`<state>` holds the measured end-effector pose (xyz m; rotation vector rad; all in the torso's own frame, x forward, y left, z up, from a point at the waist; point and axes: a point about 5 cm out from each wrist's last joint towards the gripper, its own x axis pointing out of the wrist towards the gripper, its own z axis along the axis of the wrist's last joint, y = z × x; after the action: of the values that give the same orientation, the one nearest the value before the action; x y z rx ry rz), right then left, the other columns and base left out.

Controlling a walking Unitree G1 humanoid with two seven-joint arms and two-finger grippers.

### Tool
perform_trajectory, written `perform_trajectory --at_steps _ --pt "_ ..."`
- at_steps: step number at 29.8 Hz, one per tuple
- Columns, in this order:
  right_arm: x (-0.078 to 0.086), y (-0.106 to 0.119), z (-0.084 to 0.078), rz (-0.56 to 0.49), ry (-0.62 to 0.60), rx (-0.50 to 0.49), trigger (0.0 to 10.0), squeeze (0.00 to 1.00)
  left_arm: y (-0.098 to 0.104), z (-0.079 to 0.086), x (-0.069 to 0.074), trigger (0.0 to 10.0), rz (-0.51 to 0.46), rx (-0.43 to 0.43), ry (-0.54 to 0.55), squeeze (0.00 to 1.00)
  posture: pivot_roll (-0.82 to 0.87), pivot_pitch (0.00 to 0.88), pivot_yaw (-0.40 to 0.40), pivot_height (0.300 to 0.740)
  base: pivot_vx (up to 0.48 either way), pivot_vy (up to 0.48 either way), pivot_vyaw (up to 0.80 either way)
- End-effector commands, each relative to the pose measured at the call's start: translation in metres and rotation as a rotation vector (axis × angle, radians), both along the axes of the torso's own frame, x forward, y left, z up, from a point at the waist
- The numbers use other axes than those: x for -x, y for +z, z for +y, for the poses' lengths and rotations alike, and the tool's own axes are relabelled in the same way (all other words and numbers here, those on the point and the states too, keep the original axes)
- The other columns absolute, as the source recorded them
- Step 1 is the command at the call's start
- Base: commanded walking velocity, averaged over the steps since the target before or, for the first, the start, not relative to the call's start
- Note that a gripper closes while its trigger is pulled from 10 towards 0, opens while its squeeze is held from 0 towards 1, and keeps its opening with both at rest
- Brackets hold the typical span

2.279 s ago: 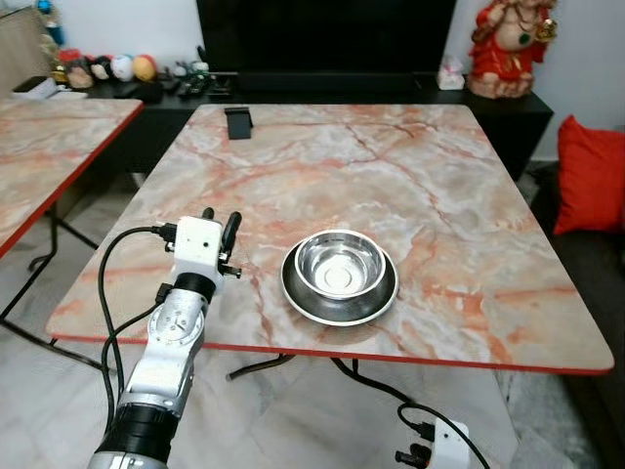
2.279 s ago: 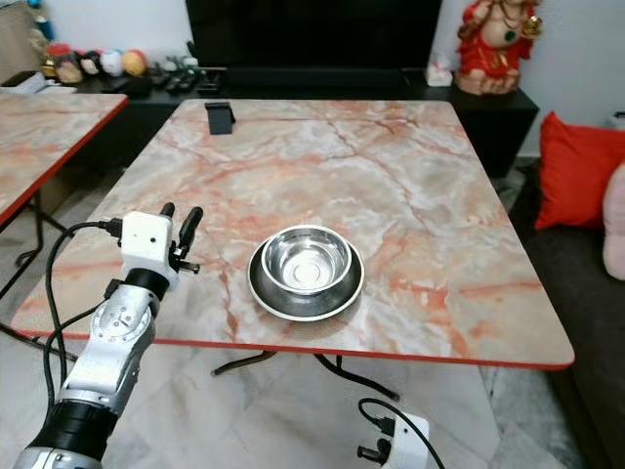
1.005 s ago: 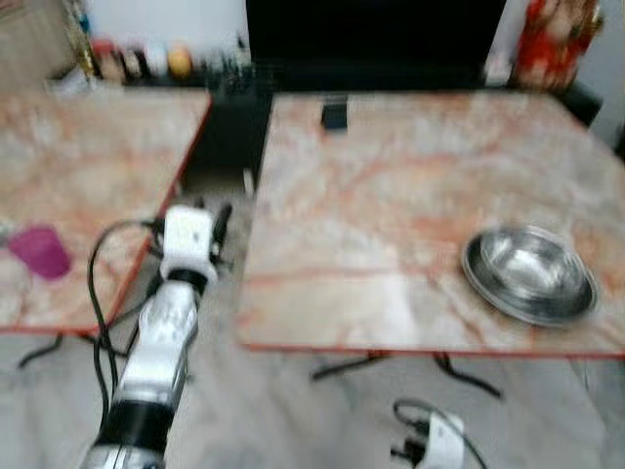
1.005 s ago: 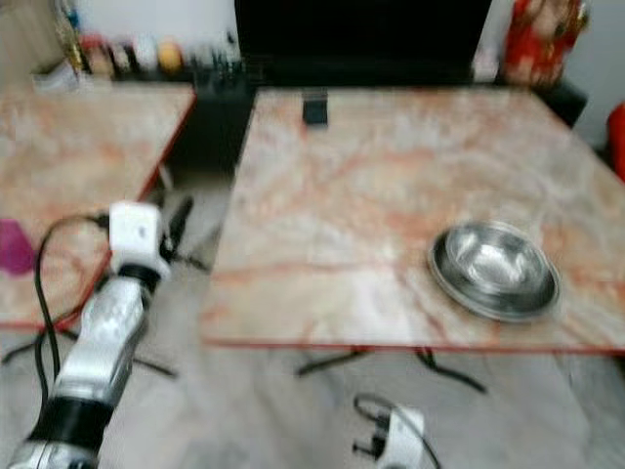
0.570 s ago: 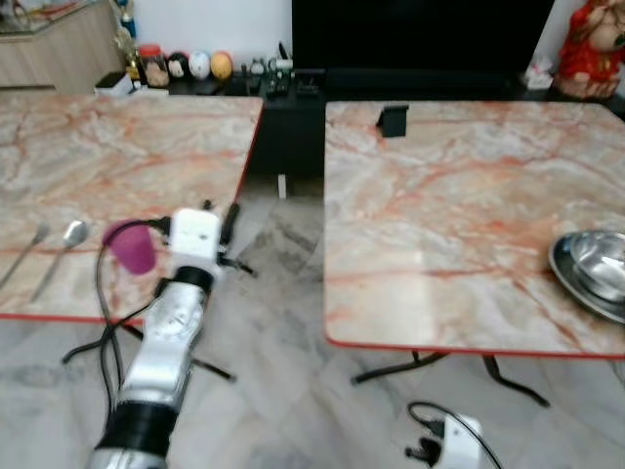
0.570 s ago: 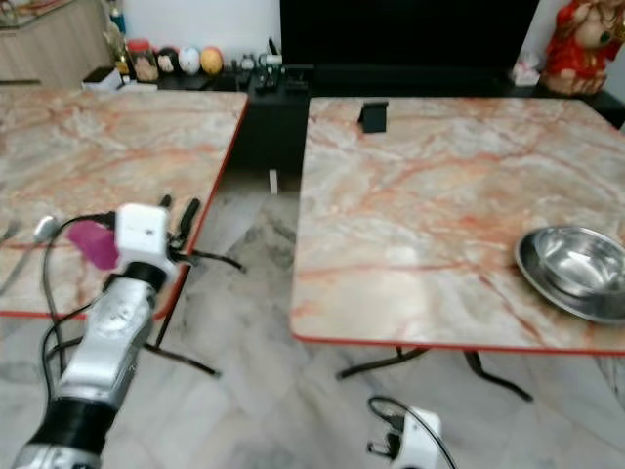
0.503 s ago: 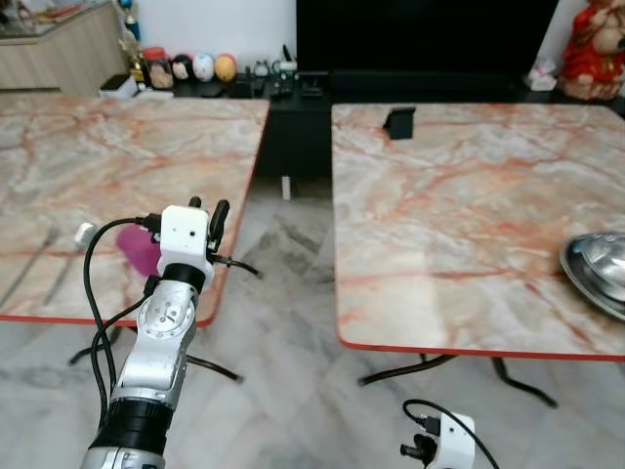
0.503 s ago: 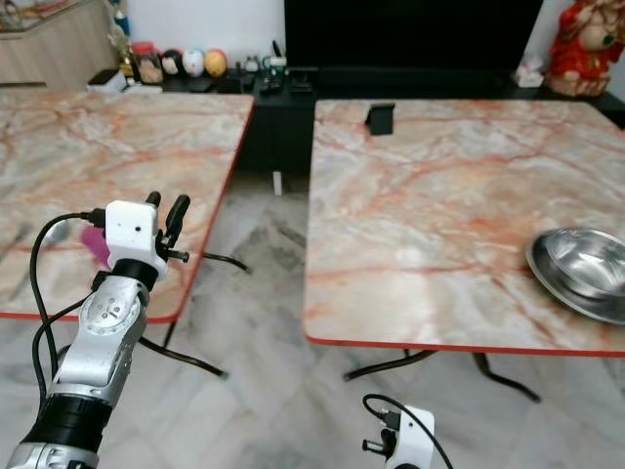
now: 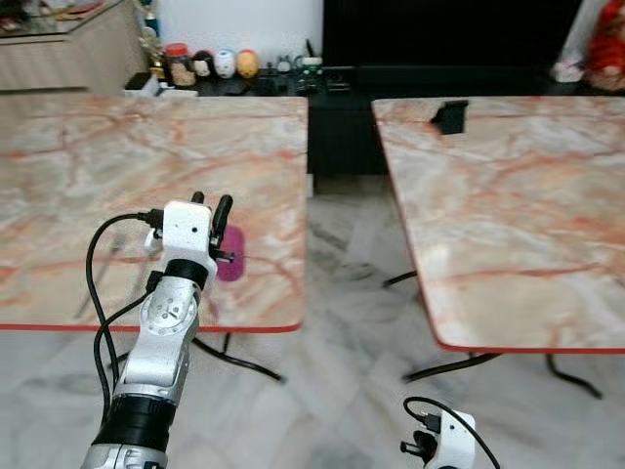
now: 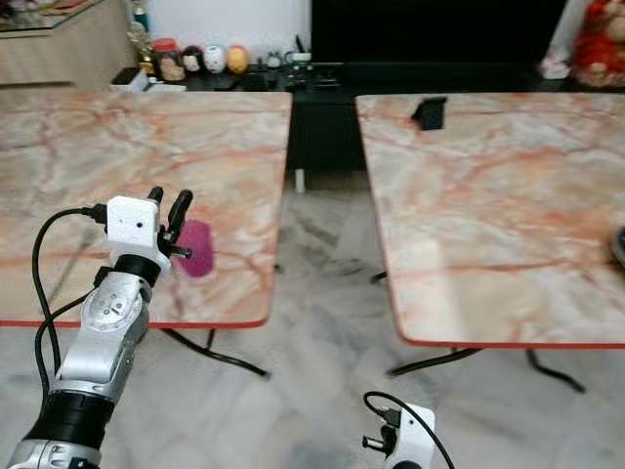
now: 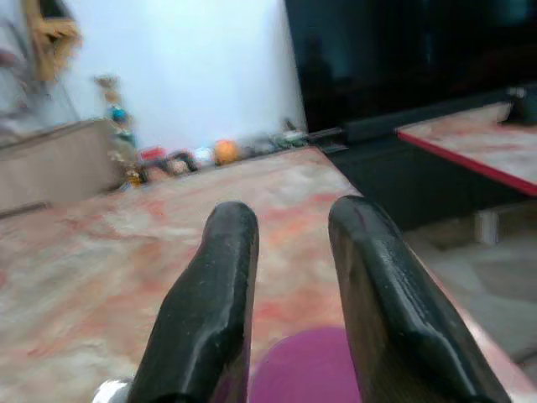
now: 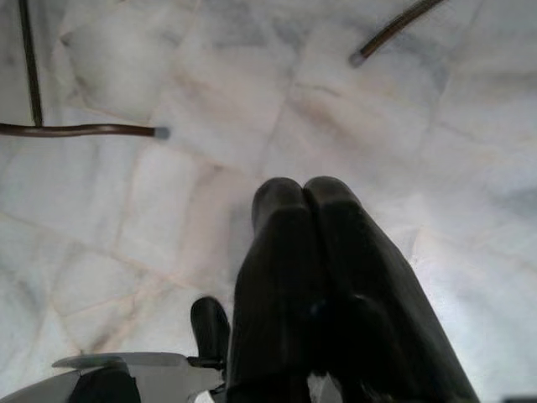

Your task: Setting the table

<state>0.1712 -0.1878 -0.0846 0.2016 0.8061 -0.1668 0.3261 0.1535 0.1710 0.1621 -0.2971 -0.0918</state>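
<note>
2 marble tables [image 9: 117, 166] flank a floor gap; a black stand [image 9: 449, 115] sits on the right one; left gripper [image 9: 210, 207], fingers spread, hovers just before the purple cup [image 9: 230, 256]; right gripper [image 12: 304, 197] hangs pressed together.

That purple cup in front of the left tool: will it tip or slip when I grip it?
The purple cup looks small and plastic, so probably light and easily nudged. The marble-look tabletop seems glossy, so it may slide. The left tool is open just before it; close gently.
</note>
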Motion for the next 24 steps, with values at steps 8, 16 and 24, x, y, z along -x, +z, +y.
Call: perform_trajectory --at_steps 8,16,24 --pt "0.002 0.000 -0.001 0.001 -0.005 0.002 10.0 0.00 0.007 0.000 -0.001 10.0 -0.026 -0.006 -0.005 0.00 0.04 0.000 0.002 0.736 0.000 0.453 0.00" --pt "0.002 -0.001 -0.002 0.003 -0.006 0.003 10.0 0.00 0.006 0.000 -0.001 10.0 -0.019 -0.002 0.001 0.00 0.04 0.000 0.001 0.736 0.000 0.453 0.00" --pt "0.001 0.000 -0.002 0.004 -0.002 0.001 10.0 0.00 -0.005 0.001 0.000 10.0 0.049 0.004 -0.027 0.00 0.04 0.000 0.001 0.736 0.000 0.159 0.00"
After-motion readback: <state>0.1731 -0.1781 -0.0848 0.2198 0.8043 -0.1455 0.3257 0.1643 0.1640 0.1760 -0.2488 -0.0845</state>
